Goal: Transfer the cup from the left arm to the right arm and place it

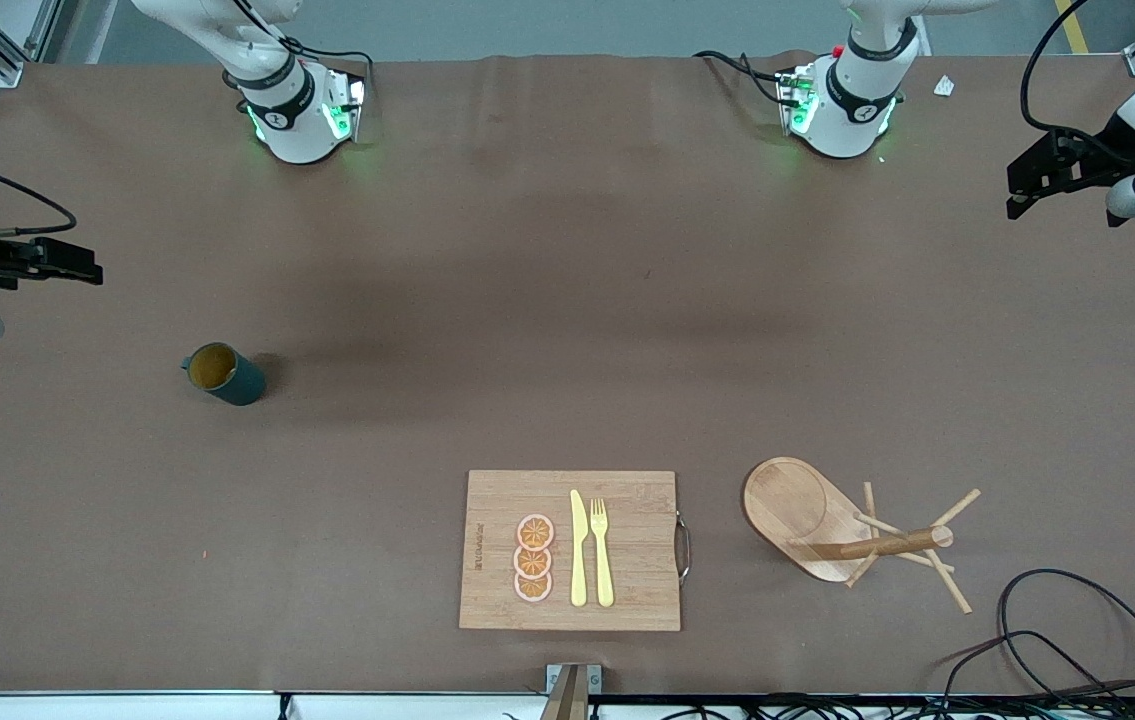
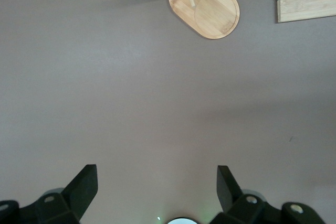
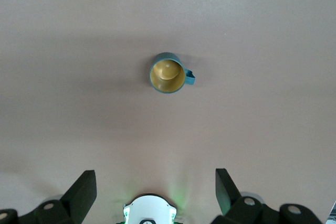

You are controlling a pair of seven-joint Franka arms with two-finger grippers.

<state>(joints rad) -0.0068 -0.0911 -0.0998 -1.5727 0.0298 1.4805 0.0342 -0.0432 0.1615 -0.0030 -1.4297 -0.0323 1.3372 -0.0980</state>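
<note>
The cup (image 1: 224, 373), a small dark teal mug with a yellowish-brown inside, stands upright on the brown table toward the right arm's end. It also shows in the right wrist view (image 3: 168, 73), handle to one side. My right gripper (image 1: 77, 265) is up in the air at the right arm's end of the table, open and empty (image 3: 156, 178), apart from the cup. My left gripper (image 1: 1027, 185) is up in the air at the left arm's end, open and empty (image 2: 157, 174), over bare table.
A wooden cutting board (image 1: 627, 500) lies near the front camera with three orange slices (image 1: 533, 558), a yellow knife (image 1: 578, 550) and a fork (image 1: 603, 550). A wooden mug rack (image 1: 827, 520) on an oval base stands beside it (image 2: 210, 6). Black cables (image 1: 1057, 640) lie at the near corner.
</note>
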